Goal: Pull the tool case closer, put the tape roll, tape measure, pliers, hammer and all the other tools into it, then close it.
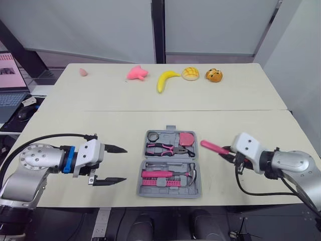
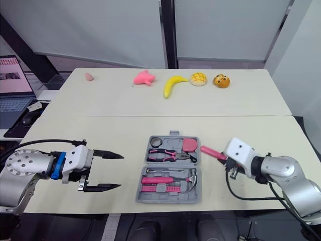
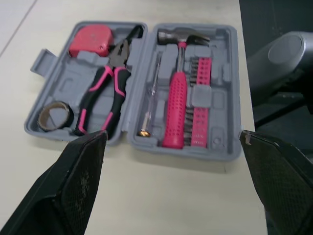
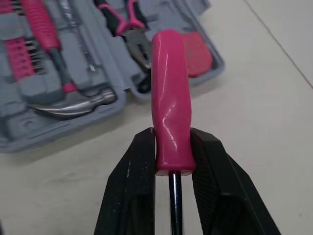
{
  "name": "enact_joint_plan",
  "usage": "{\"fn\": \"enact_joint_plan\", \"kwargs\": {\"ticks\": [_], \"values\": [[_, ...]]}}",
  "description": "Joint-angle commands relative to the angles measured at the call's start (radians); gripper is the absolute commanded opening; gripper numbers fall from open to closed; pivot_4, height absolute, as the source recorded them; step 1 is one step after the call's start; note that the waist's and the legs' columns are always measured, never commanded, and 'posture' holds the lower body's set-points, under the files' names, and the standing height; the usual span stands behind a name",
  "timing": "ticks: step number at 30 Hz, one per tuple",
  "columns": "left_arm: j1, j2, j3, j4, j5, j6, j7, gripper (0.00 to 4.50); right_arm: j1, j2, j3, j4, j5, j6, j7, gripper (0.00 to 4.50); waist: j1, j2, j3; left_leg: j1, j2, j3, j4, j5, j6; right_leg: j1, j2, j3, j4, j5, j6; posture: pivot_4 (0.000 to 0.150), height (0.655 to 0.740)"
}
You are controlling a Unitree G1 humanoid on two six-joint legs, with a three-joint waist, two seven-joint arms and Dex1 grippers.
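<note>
A grey plastic tool case point(image 1: 169, 159) lies open and flat on the cream table point(image 1: 100, 120), close to the near edge at the middle. In its 12 o'clock half a small brown tape roll point(image 1: 153, 136) sits in the 11 o'clock corner, a pink tape measure point(image 1: 187, 137) in the 1 o'clock corner, and pink-and-black-handled pliers point(image 1: 163, 149) lie across between them. The 6 o'clock half holds a pink-handled steel hammer point(image 1: 165, 174) with its head towards 3 o'clock, a pink strip of driver bits point(image 1: 163, 182) beside it, and a thin metal screwdriver point(image 3: 151, 93) along the hinge side. At 9 o'clock from the case, well apart from it, the left gripper point(image 1: 124, 164) points at the case with its two black fingers spread wide and nothing between them. At 3 o'clock the right gripper point(image 1: 229, 153) is clamped on a pink-handled screwdriver point(image 1: 210, 146) at the shaft end of the handle; the free end points to 10 o'clock, just beside the case's rim without touching it. Far off at 12 o'clock lie a yellow banana point(image 1: 166, 79) and a pink soft toy point(image 1: 136, 73).
</note>
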Motion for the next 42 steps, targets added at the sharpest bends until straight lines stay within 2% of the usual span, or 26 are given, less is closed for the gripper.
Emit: {"fn": "enact_joint_plan", "kwargs": {"ticks": [1,9,16,26,42], "values": [[0.04,0.034,0.044,-0.02,0.026,-0.044,0.004,4.5,-0.061,-0.004,0.103,-0.129,0.017,0.075,0.028,0.72,0.001,0.0,0.0,0.0,0.0,0.0,0.0,0.0,0.0,0.0,0.0,0.0,0.0,0.0,0.0,0.15,0.7369],[0.155,0.068,0.059,-0.099,0.039,-0.089,-0.022,4.5,-0.295,0.159,0.408,-0.166,0.013,0.3,-0.02,0.72,0.0,-0.002,0.001,-0.001,0.0,-0.001,0.0,0.0,0.0,-0.001,0.0,-0.001,0.0,0.0,0.0,0.15,0.7369],[0.156,0.096,0.052,-0.126,0.039,-0.064,-0.018,4.5,-0.367,0.248,0.538,-0.109,-0.005,0.363,-0.061,0.72,0.008,-0.002,0.0,-0.003,0.0,-0.002,0.0,0.0,0.0,-0.002,0.0,-0.003,0.0,0.0,0.0,0.15,0.7369],[0.192,0.103,0.049,-0.13,0.112,-0.125,0.014,4.5,-0.419,0.365,0.62,0.003,-0.005,0.397,-0.106,0.72,0.002,-0.002,0.0,-0.004,0.0,-0.002,0.0,0.0,0.0,-0.005,0.0,-0.003,0.001,0.0,-0.001,0.15,0.7369],[0.224,0.098,0.044,-0.133,0.144,-0.165,0.056,4.5,-0.428,0.429,0.713,0.143,-0.065,0.311,-0.117,0.72,0.0,-0.002,0.0,-0.005,0.0,-0.002,0.0,0.0,0.0,-0.006,0.0,-0.003,0.002,0.0,-0.001,0.15,0.7369]]}}
